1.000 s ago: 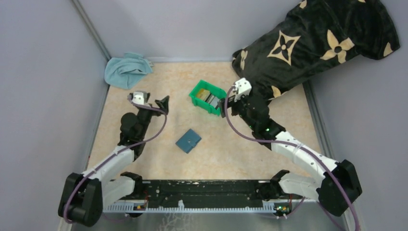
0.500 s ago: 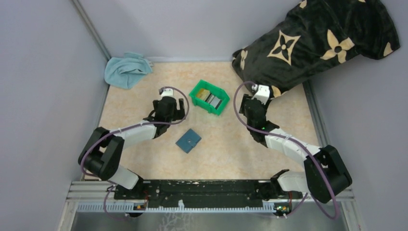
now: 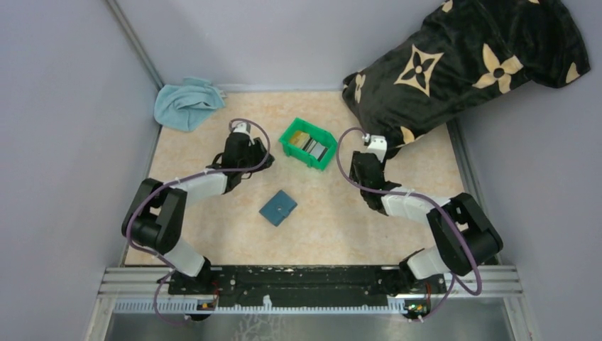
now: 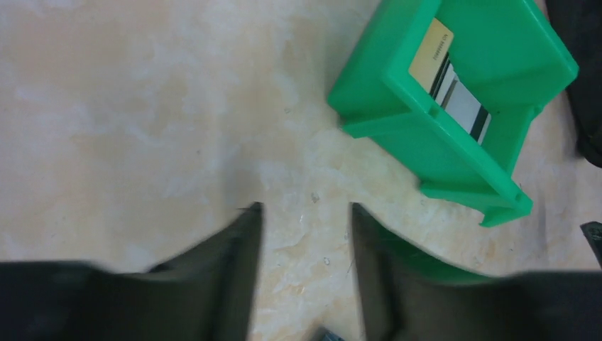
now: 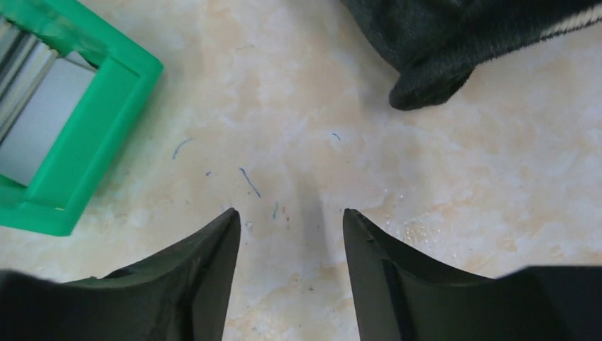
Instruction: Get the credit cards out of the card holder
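Card holder — one; green bin — one.

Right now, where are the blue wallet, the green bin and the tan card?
teal-blue card holder [image 3: 277, 207]: top view, middle of its cover.
green bin [image 4: 376, 64]: left wrist view, its side wall.
tan credit card [image 4: 431, 53]: left wrist view, its visible face inside the bin.

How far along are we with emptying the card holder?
Done: several credit cards lie in the green bin. In hand: nothing; the left gripper and right gripper hang open over the table. The card holder lies folded shut, apart from both. Left: possibly nothing, though its inside is hidden.
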You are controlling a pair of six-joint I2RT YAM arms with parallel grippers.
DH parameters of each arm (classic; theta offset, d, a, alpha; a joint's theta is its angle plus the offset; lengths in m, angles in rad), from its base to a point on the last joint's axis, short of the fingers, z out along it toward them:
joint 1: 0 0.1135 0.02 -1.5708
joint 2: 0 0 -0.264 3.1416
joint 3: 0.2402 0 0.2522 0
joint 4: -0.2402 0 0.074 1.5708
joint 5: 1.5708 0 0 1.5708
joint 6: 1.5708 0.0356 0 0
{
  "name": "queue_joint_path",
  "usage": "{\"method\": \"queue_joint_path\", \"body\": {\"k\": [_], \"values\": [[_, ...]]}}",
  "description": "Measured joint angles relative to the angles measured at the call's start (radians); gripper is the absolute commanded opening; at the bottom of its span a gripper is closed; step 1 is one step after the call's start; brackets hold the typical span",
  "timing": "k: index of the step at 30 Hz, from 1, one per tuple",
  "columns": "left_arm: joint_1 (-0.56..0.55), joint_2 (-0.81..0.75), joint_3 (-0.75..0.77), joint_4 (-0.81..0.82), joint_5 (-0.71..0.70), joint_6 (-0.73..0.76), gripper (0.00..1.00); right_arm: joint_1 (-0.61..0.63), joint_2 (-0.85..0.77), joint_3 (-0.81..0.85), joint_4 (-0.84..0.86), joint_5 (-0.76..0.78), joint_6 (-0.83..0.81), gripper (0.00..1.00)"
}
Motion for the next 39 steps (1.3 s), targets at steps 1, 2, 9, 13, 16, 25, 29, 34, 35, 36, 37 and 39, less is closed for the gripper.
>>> {"method": "queue_joint_path", "body": {"k": [1, 2, 9, 13, 16, 25, 29, 34, 35, 36, 37, 39], "values": [[-0.002, 0.018, 0.021, 0.000, 0.013, -0.025, 0.74, -0.001, 0.009, -0.008, -0.002, 0.006, 0.002, 0.60], [-0.006, 0.031, 0.039, 0.002, 0.022, -0.059, 0.76, -0.002, 0.017, -0.014, 0.000, 0.011, 0.003, 0.61], [-0.036, 0.053, 0.151, -0.018, 0.005, -0.218, 0.63, -0.004, 0.063, -0.024, 0.022, 0.033, 0.014, 0.61], [-0.060, 0.122, 0.313, -0.089, -0.049, -0.272, 0.55, -0.004, 0.079, -0.024, 0.020, 0.033, 0.022, 0.61], [-0.082, 0.168, 0.402, -0.125, -0.093, -0.321, 0.48, -0.004, 0.079, -0.023, 0.021, 0.033, 0.026, 0.61], [-0.130, 0.219, 0.451, -0.273, -0.263, -0.441, 0.50, -0.004, 0.079, -0.023, 0.019, 0.034, 0.031, 0.61], [-0.148, 0.219, 0.451, -0.298, -0.314, -0.465, 0.51, -0.004, 0.079, -0.023, 0.016, 0.034, 0.037, 0.61], [-0.158, 0.257, 0.487, -0.326, -0.341, -0.473, 0.40, -0.004, 0.077, -0.023, 0.010, 0.034, 0.040, 0.61], [-0.158, 0.270, 0.498, -0.329, -0.346, -0.474, 0.36, -0.004, 0.076, -0.023, 0.010, 0.034, 0.042, 0.61], [-0.158, 0.282, 0.506, -0.331, -0.351, -0.474, 0.33, -0.004, 0.076, -0.023, 0.010, 0.034, 0.044, 0.61], [-0.157, 0.294, 0.514, -0.336, -0.355, -0.473, 0.29, -0.004, 0.076, -0.023, 0.010, 0.034, 0.045, 0.61], [-0.158, 0.317, 0.531, -0.345, -0.362, -0.472, 0.21, -0.004, 0.076, -0.023, 0.008, 0.034, 0.045, 0.61]]}}
